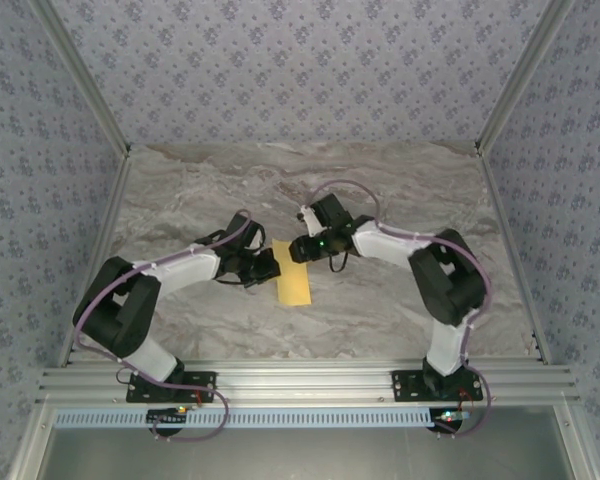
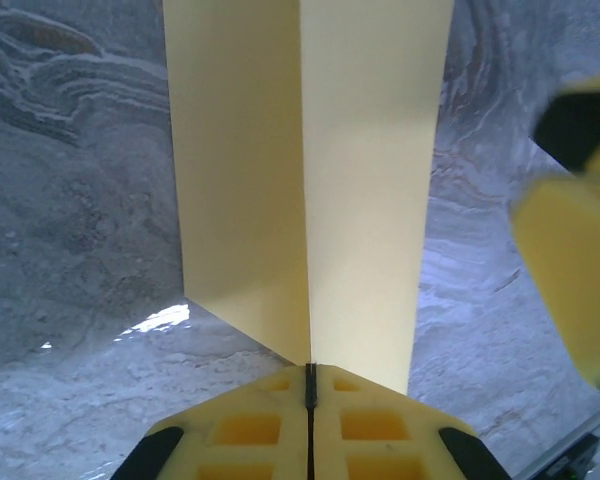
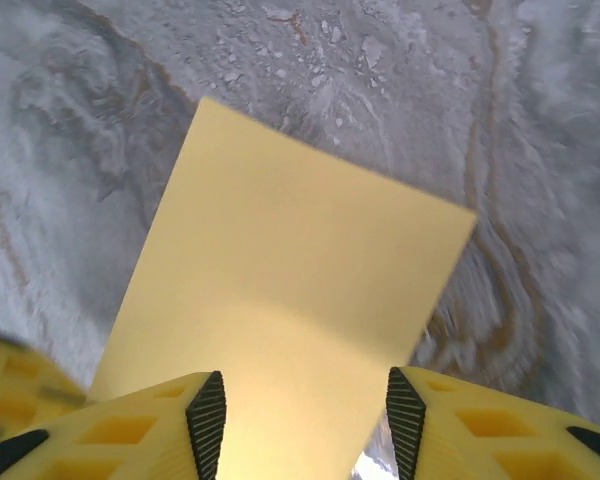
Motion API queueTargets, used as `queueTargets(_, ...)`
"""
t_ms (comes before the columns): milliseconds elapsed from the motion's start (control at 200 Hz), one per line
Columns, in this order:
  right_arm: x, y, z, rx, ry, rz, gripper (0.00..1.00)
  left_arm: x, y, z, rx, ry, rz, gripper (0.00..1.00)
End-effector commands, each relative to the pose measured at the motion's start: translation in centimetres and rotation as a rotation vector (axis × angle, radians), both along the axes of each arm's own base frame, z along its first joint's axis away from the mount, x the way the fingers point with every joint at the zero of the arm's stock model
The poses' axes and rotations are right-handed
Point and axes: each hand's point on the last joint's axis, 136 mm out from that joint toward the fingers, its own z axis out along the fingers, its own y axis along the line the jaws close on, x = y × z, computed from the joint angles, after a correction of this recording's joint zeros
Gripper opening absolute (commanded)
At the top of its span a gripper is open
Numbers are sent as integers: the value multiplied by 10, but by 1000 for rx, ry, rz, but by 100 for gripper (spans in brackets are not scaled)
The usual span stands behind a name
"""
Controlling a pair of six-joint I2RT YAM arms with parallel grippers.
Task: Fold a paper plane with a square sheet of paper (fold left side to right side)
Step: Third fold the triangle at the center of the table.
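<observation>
While the left jaws pinch, the right stand apart

Where the two arms meet at mid-table, the sheet of paper (image 1: 293,272) lies on the marble table (image 1: 400,190) as a narrow yellow strip. The left gripper (image 2: 310,385) is closed tight on the sheet's near edge, at a crease that lifts the paper into a shallow V (the top camera flattens this). The right gripper (image 3: 305,410) stands parted over the sheet's end, gripping nothing.
</observation>
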Motion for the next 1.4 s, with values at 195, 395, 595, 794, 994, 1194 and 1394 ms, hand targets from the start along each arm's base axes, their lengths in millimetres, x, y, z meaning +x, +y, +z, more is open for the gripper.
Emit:
queueTargets(195,-99,-8,35,-136,-453,238,77,1,-14,20,-106,8,34,5)
queueTargets(395,-137,13,16,-231,-543,349,85,0,-13,20,-105,16,47,5)
queueTargets(595,-134,34,1,-276,-578,398,80,0,-13,20,-100,19,46,5)
queueTargets(794,-115,43,2,-269,-595,384,65,0,-12,20,-97,16,50,5)
queueTargets(994,-108,42,6,-270,-598,393,47,0,-11,19,-92,18,47,5)
queueTargets(1194,-107,41,6,-267,-579,413,17,1,-11,19,-88,12,48,6)
queueTargets(1394,-111,34,2,-266,-544,437,0,3,-7,21,-76,6,44,17)
